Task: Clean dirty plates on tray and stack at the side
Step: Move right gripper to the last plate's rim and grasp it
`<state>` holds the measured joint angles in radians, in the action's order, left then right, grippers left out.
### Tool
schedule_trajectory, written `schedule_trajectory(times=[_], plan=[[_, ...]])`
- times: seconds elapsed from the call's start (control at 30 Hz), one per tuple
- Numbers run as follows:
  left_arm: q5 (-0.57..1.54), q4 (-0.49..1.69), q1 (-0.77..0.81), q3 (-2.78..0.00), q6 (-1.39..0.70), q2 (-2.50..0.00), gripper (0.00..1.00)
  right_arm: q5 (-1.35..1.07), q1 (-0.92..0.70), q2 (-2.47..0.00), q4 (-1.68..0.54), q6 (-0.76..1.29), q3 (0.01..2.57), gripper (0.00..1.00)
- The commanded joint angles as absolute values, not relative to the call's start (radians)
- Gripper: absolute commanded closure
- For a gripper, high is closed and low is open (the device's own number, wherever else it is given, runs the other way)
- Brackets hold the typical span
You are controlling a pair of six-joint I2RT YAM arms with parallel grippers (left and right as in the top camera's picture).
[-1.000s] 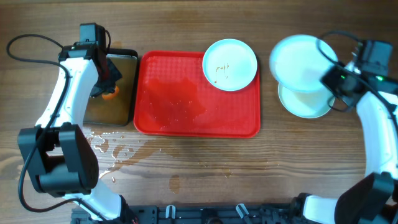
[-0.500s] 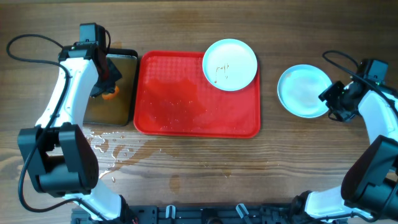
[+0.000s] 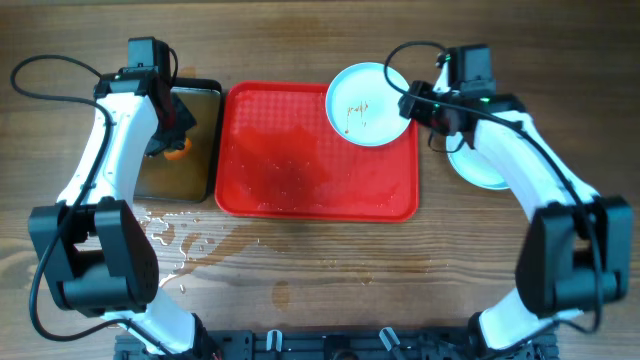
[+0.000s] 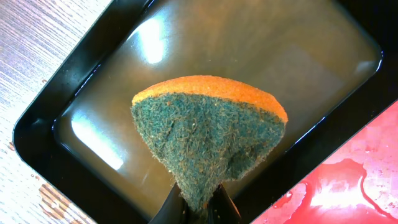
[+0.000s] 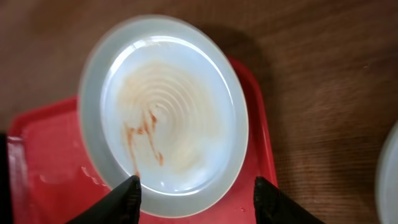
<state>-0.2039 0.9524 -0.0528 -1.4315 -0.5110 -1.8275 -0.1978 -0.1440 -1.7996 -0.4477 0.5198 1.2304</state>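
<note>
Overhead: one large flat bright red rectangular plastic tray lies on the wooden tabletop. One round, pale mint-white smeared plate sits in the red tray's top right corner. A second pale plate lies right of the red tray, partly under the right arm. The right claw is at the smeared plate's right edge. One smaller black tray lies just left of the red tray.

Left wrist: the left claw pinches one orange-backed green scouring sponge above the black tray's water.

Right wrist: the right claw's spread fingers straddle the smeared plate's near rim, with thin orange-brown streaks across its ringed centre.
</note>
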Motion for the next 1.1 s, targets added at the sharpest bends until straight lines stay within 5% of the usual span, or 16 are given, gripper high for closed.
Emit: schedule_trajectory(times=[0.0,0.23,0.47,0.63,1.07], plan=[[-0.198,0.949,-0.052,-1.427,-0.502,-1.835,0.96,-0.168,-0.173,-1.895,-0.449,0.594,1.262,0.50],[-0.198,0.949,-0.052,-1.427,-0.502,-1.835,0.96,-0.163,-0.187,-1.930,-0.465,0.658,1.261,0.82],[-0.198,0.950,-0.052,-1.427,-0.502,-1.835,0.96,-0.164,-0.244,-2.001,-0.468,0.709,1.262,0.84],[-0.198,0.950,-0.052,-1.427,-0.502,-1.835,0.96,-0.200,-0.290,-2.001,-0.507,0.693,1.262,0.95],[-0.198,0.950,-0.052,-1.427,-0.502,-1.835,0.96,-0.286,-0.455,-1.994,-0.688,0.585,1.359,0.95]])
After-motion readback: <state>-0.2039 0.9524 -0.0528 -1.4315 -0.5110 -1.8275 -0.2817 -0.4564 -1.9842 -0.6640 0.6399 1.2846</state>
